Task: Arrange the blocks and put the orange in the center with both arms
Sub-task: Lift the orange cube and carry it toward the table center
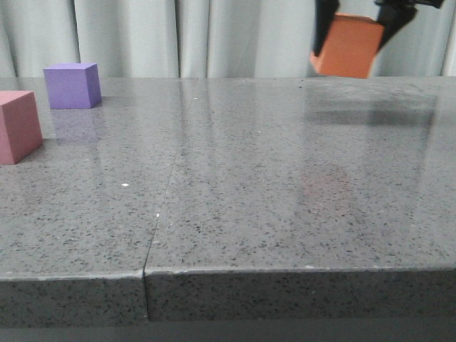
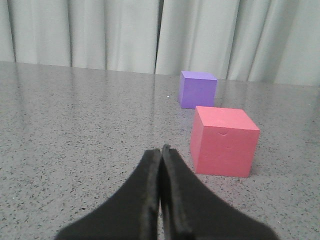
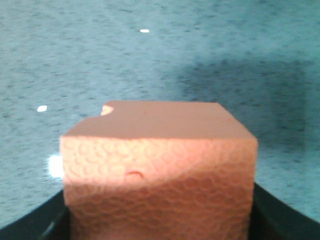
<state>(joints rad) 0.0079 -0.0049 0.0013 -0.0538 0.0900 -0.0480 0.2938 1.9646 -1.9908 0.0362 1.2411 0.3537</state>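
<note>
The right gripper (image 1: 354, 28) is clamped on the orange cube (image 1: 347, 45), holding it slightly tilted, high above the granite table (image 1: 285, 214) on the right. To do well, lower it level onto the open middle, well apart from the others. The left gripper (image 2: 161, 150) has its fingers pressed together, empty, just beside the pink-red cube (image 2: 224, 141); the purple cube (image 2: 197, 89) sits beyond.

Left claw (image 2: 161, 150) matte black, tapered fingers, right claw (image 1: 354, 28) black
</note>
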